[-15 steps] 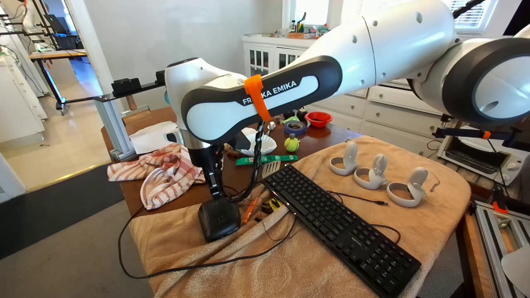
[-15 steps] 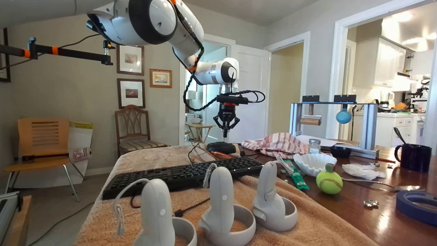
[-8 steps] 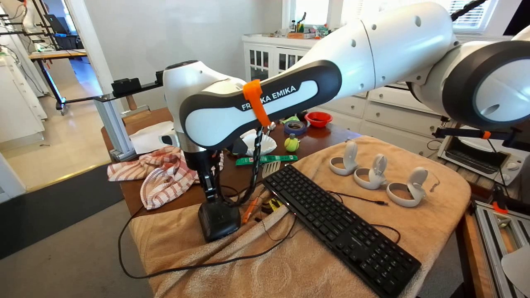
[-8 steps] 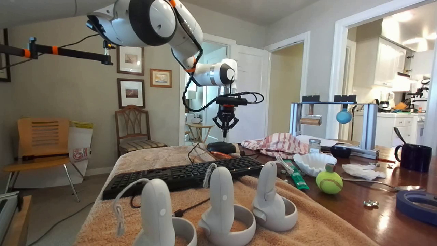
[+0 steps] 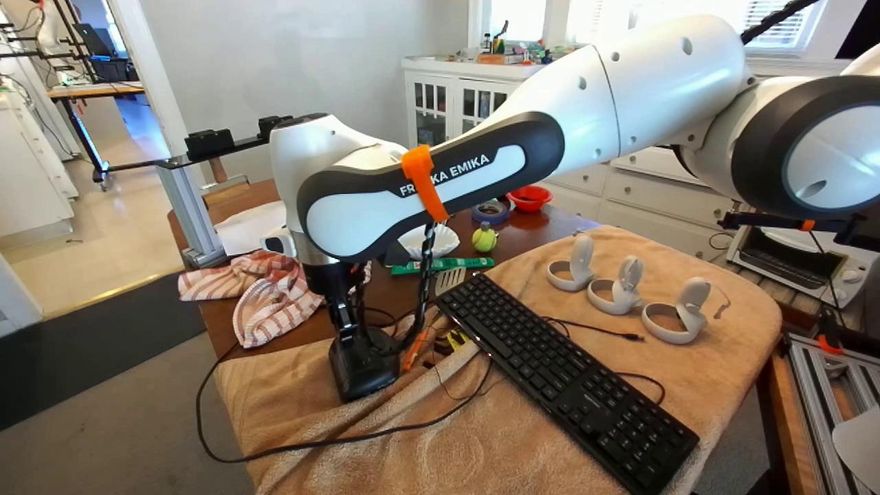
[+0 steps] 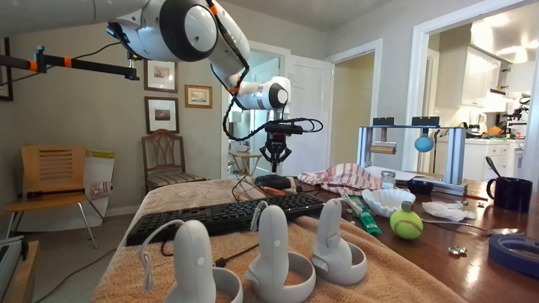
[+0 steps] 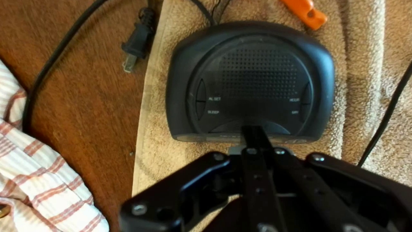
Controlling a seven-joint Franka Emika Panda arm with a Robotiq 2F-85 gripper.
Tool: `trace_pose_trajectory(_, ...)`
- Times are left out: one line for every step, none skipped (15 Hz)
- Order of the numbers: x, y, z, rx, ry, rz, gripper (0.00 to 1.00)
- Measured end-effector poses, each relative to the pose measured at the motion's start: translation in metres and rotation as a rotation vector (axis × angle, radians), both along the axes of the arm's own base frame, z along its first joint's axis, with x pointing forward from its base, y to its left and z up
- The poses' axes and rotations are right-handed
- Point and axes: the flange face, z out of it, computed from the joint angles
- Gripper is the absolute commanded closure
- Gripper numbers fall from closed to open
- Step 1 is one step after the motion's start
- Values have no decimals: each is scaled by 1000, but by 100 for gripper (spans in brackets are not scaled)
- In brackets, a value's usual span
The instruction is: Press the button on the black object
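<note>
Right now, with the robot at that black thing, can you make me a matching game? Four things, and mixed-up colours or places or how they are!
Column one:
1. end effector
2. cloth
3. ball
4. black object

Column two:
A. yellow-green
B. lying on the tan towel
C. white with reddish stripes
D. closed

Right pairs: 1-D, 2-C, 3-A, 4-B.

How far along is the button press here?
Done: the tool is shut and low over the black object. In hand: it covers part of the wide button in the wrist view; contact is unclear. Left: likely the press itself, which no view shows completed, then backing away.
</note>
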Motion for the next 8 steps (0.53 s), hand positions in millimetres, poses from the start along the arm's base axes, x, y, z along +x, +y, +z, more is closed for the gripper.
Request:
trace_pose_trajectory(0, 1, -1, 1, 1, 3, 100)
trace_pose_trajectory(-1, 1, -2, 2, 3, 6, 100)
trace_pose_trajectory(-1, 1, -3, 3, 4, 10, 100)
trace_pose_trajectory(-1, 1, -4, 4, 6, 12, 100)
trace_pose_trajectory(-1, 2, -6, 4, 9, 14, 100)
trace_pose_trajectory(-1, 2, -7, 4, 11, 15, 100)
trace_pose_trajectory(-2, 2, -9, 4, 13, 18, 100)
trace_pose_trajectory(-2, 2, -10, 5, 14, 22, 100)
